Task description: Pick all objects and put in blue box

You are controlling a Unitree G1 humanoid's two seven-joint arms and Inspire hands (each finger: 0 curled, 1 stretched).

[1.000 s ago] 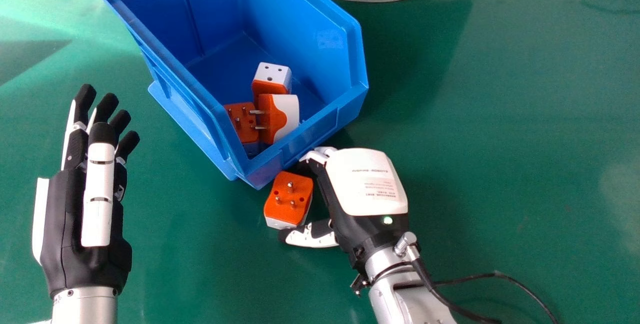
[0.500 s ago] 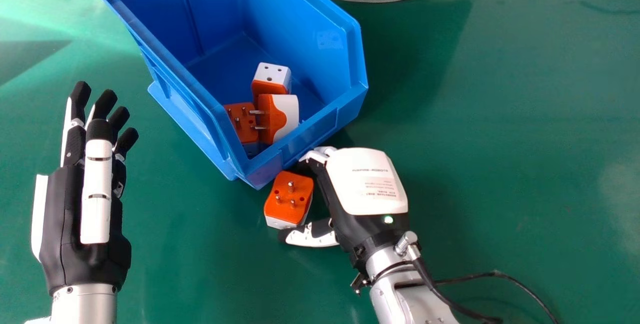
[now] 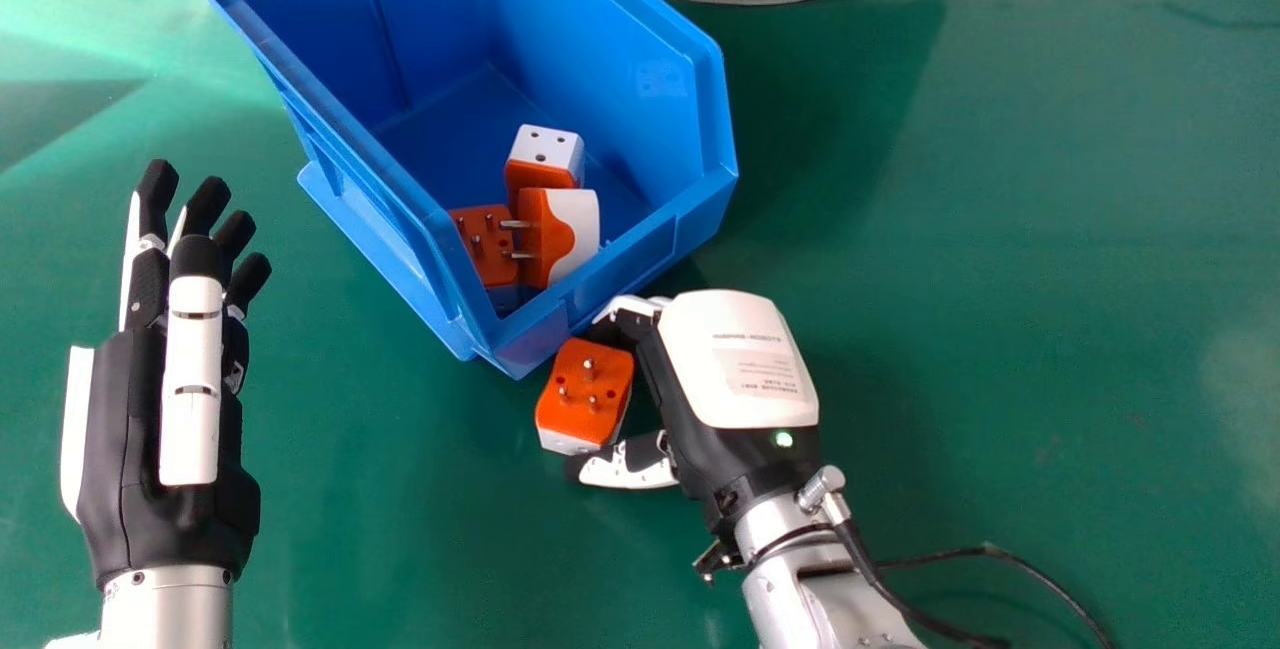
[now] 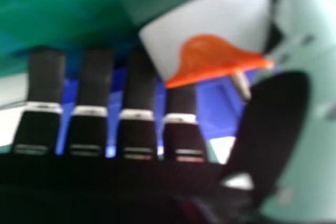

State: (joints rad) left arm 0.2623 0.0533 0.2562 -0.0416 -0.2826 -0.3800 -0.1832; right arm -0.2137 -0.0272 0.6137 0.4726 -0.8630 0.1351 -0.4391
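Beside blue box (image 3: 630, 264), right robot hand (image 3: 712, 404), fine print (image 3: 762, 374) on back, pinching orange-white adapter (image 3: 577, 419)

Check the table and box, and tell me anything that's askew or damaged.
The blue box sits skewed on the table. Inside, one adapter lies sideways, its pins across another adapter. No damage shows.

Box (image 3: 690, 99): on table (image 3: 1000, 229), far side, left
Three adapters (image 3: 535, 239): in box, near end
Loose adapter (image 3: 580, 409): near side of box
Cable (image 3: 780, 0): far, right
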